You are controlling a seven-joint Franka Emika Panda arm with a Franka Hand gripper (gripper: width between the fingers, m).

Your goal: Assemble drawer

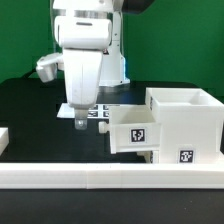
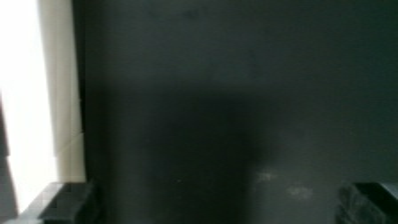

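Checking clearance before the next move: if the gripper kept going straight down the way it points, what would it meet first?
Most likely the bare black table top. The gripper points down, and the wrist view shows only dark surface between its fingertips, with a white edge off to one side. Depth is unclear.

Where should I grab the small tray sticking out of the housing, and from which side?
Probably from above, pinching a thin upright side wall of the tray: its top is open. The housing blocks the exterior view's right. The gripper hangs at its left.
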